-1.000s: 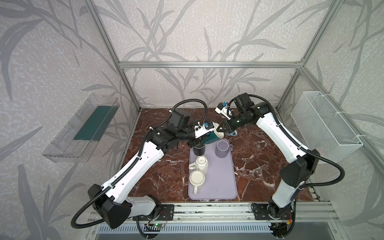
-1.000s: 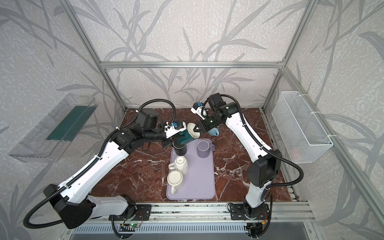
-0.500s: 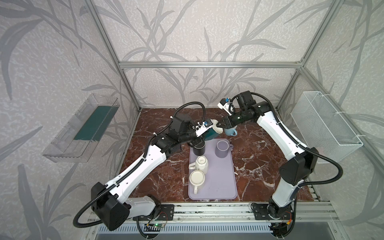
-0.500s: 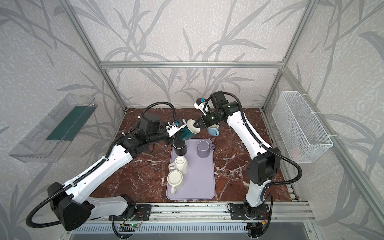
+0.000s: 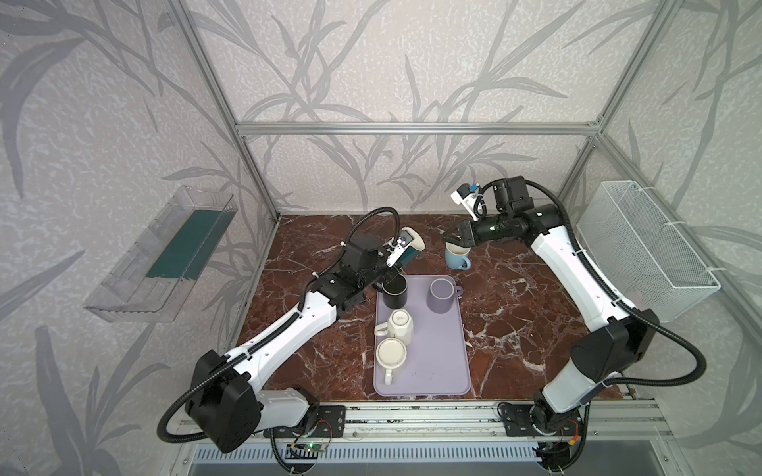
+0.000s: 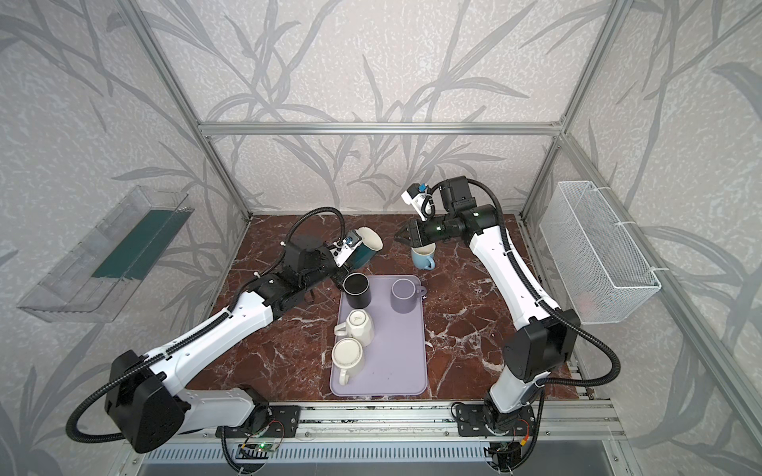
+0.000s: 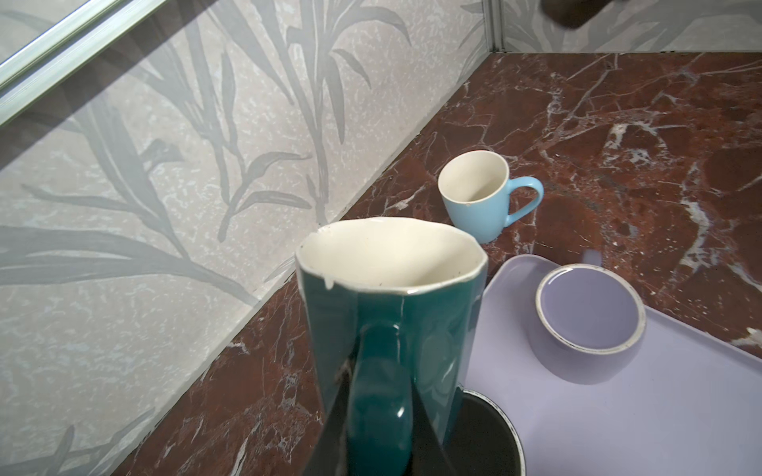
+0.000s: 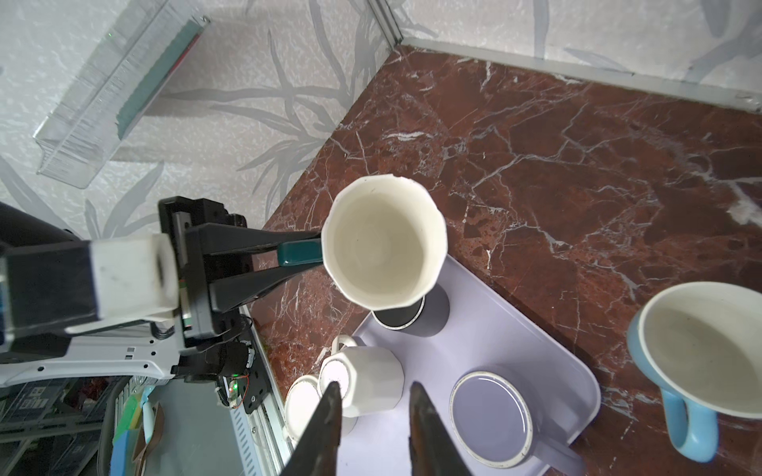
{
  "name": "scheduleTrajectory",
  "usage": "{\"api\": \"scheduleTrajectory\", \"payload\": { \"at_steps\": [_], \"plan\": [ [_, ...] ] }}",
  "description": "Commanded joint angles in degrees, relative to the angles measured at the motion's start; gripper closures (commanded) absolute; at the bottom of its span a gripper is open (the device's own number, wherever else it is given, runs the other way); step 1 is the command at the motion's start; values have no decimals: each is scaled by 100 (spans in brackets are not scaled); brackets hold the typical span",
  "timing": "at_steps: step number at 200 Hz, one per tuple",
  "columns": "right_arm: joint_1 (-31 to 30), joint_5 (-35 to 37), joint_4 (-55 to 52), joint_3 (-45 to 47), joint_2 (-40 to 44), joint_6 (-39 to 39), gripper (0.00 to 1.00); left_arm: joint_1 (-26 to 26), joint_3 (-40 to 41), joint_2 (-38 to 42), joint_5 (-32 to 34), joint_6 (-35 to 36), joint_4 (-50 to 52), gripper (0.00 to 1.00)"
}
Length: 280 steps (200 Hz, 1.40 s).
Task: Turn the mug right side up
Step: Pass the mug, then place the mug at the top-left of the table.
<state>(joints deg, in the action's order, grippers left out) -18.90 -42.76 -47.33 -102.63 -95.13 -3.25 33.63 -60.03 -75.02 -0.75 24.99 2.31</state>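
Note:
The teal mug [image 5: 412,250] [image 6: 368,247] with a cream inside hangs tilted above the table, at the back left corner of the lilac tray [image 5: 437,371]. Its mouth points up and toward the right arm. My left gripper [image 5: 399,260] [image 7: 381,416] [image 8: 303,252] is shut on the mug's handle, one finger on each side. My right gripper [image 5: 447,239] [image 8: 375,389] is open and empty. It hovers just right of the teal mug [image 8: 383,247], above a light blue mug [image 5: 457,257] that stands upright on the marble.
On the lilac tray stand a black mug [image 5: 394,291], right under the teal one, a lilac mug [image 5: 441,295] and two white mugs [image 5: 400,327] [image 5: 391,355]. A wire basket [image 5: 643,247] hangs on the right wall and a clear bin [image 5: 165,255] on the left wall.
My right gripper has opened and drawn back a little from the teal mug. The left gripper has kept hold of the handle and the mug's mouth has tipped further upward.

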Motion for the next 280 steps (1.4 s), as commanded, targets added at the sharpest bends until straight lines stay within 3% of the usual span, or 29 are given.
{"api": "scheduleTrajectory", "payload": {
  "at_steps": [1,130,232,248,280],
  "plan": [
    [42,-111,126,187,209,-49,71,-46,-64,9,342,-176,-1280,100],
    [261,218,306,1307,980,-44,72,-327,805,-515,1864,-743,-3630,100],
    [373,454,133,1864,1564,53,73,-1390,2153,-420,1574,-1741,-4968,100],
    [378,479,132,1943,1624,57,73,-1512,2419,-484,1782,-2037,-5428,100],
    [378,407,191,2053,1639,19,73,-1658,2579,-602,1593,-2360,-5515,100]
  ]
}}
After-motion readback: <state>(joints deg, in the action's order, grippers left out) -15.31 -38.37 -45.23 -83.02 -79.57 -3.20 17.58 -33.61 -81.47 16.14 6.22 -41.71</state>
